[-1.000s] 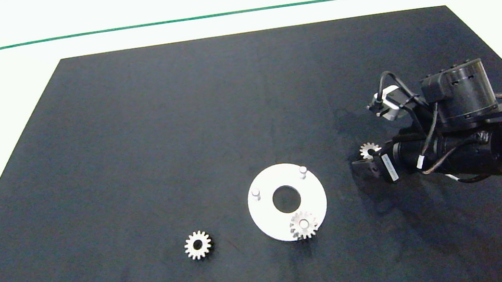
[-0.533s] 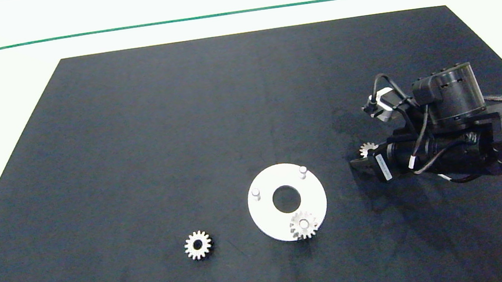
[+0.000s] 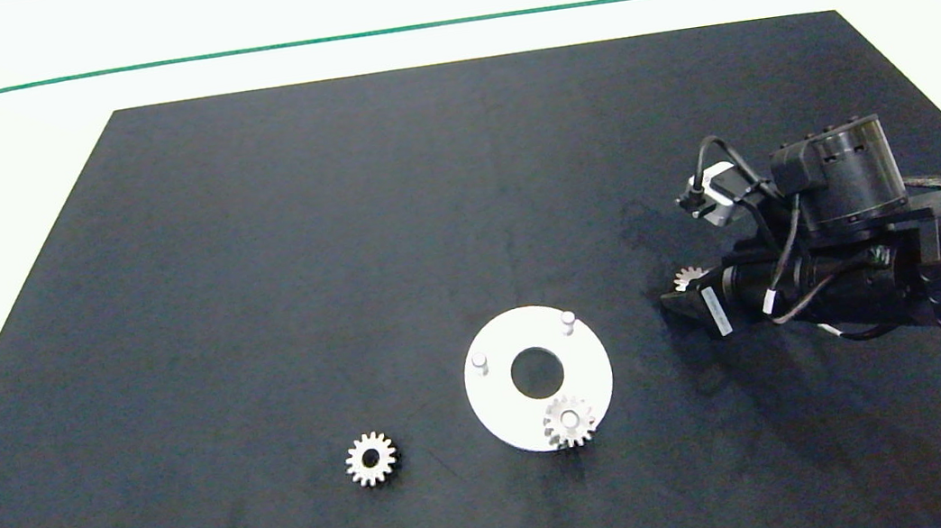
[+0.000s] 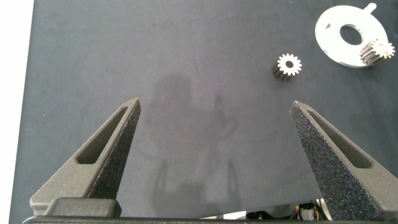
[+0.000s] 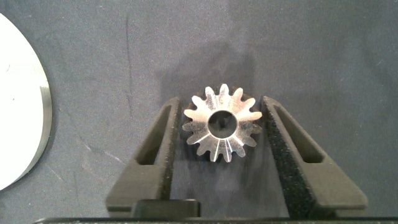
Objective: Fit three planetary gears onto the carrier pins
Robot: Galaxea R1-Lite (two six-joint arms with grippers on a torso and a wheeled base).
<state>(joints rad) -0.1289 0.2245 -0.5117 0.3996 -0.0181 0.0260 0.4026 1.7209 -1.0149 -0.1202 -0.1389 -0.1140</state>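
Gear (image 5: 221,123) at right of centre in the head view is clamped between the right gripper (image 3: 682,298)'s fingers. A second gear (image 3: 569,421) is seated on the white disc (image 3: 507,404); a third (image 3: 371,459) lies lower left. The left gripper (image 4: 214,155) is spread apart.

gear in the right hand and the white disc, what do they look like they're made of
The gear between the right hand's fingers looks like bare metal, probably steel: silvery, with bright glints and fine machining lines on its face. The white disc has a flat matte white top, so painted metal or plastic; its greyer edge in the right wrist view hints at metal, but that is uncertain.
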